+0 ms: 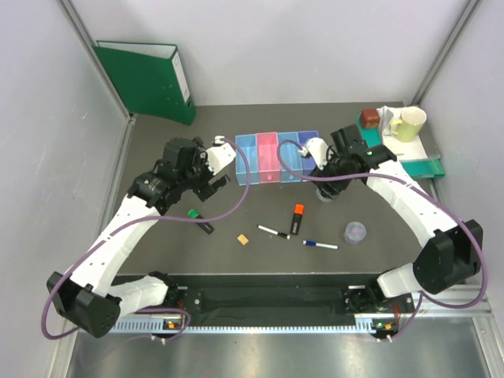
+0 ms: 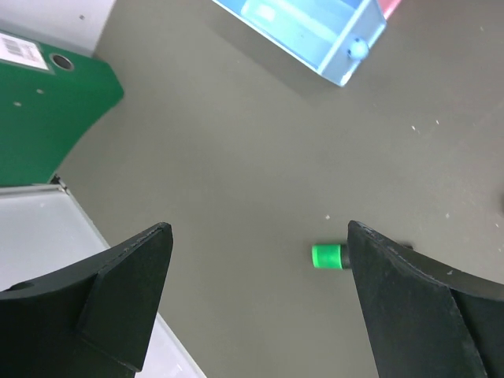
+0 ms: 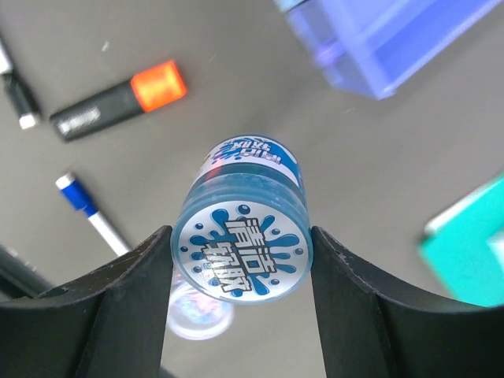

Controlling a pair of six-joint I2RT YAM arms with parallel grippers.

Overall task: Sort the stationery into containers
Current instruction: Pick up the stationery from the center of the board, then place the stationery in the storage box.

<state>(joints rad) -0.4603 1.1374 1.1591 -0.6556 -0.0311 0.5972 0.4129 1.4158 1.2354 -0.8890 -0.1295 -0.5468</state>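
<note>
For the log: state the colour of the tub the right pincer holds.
The tub is blue with white splash lettering; right wrist view.

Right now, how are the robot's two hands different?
The left gripper is open and holds nothing; the right gripper is shut on the round blue-white tub. The left gripper looks down at the green-capped highlighter; the right gripper has the orange-capped highlighter below it. Both are black and hang above the table near the bins.
</note>
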